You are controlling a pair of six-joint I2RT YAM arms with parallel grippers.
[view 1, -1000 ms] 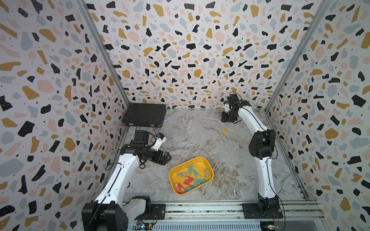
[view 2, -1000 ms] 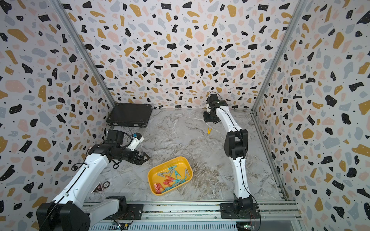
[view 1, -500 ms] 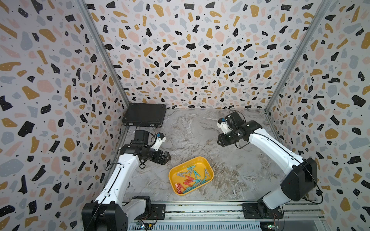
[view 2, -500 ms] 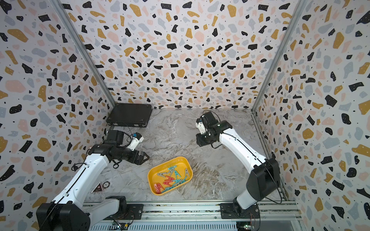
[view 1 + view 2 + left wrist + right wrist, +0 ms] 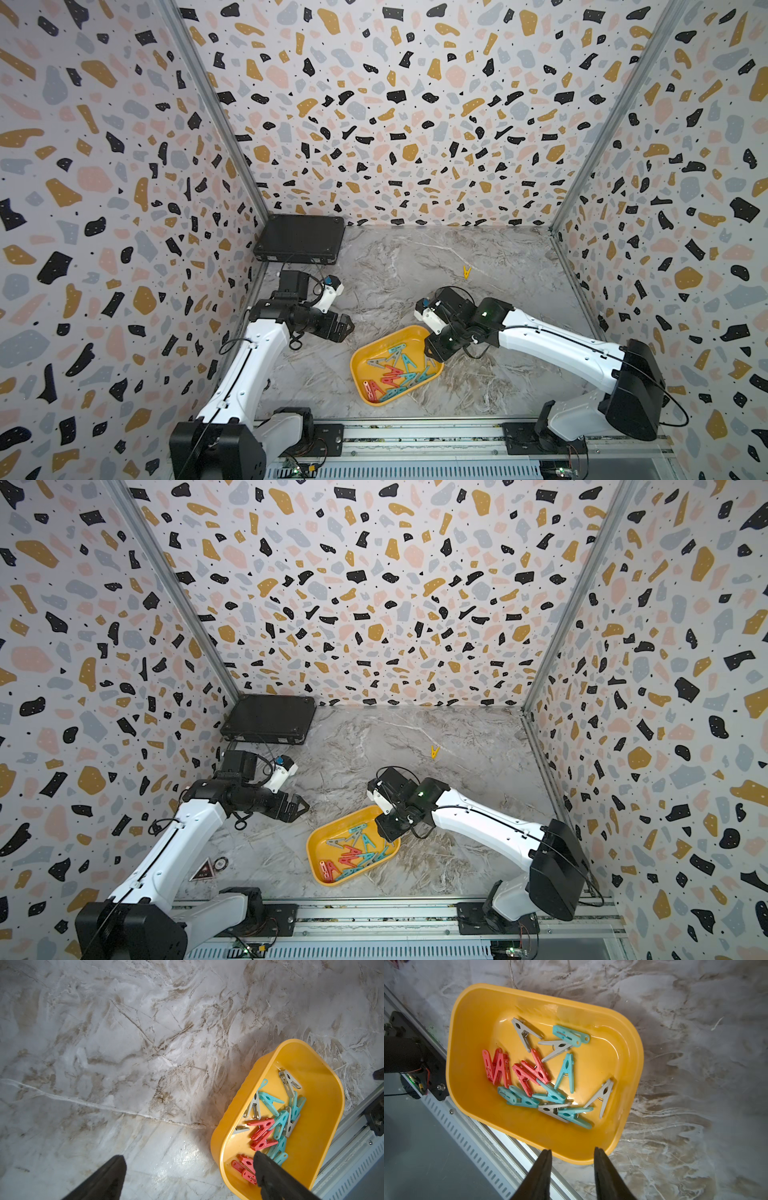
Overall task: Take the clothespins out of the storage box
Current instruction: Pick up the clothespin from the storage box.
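**Right gripper poised over the storage box; one clothespin lies outside it.**

Nearest the front rail, the yellow storage box (image 5: 399, 336) lies on the marble table (image 5: 415, 257). Teal, red and grey clothespins (image 5: 542, 1076) are heaped loosely across its floor, several overlapping. The right gripper (image 5: 572, 1149) hangs just above the box's rim on the right arm's side, angled down into it. Its fingers are slightly parted with nothing between them, a gap that seems suited to a narrow peg, so it is probably lining up a pick. The left gripper (image 5: 189, 1155) hovers beside the box over bare table, fingers spread wide and empty, apparently kept clear of the working arm. Farther back, a single yellow clothespin (image 5: 466, 272) lies alone on the table, well apart from the box. Farthest, a black hard case (image 5: 300, 240) sits in the corner.
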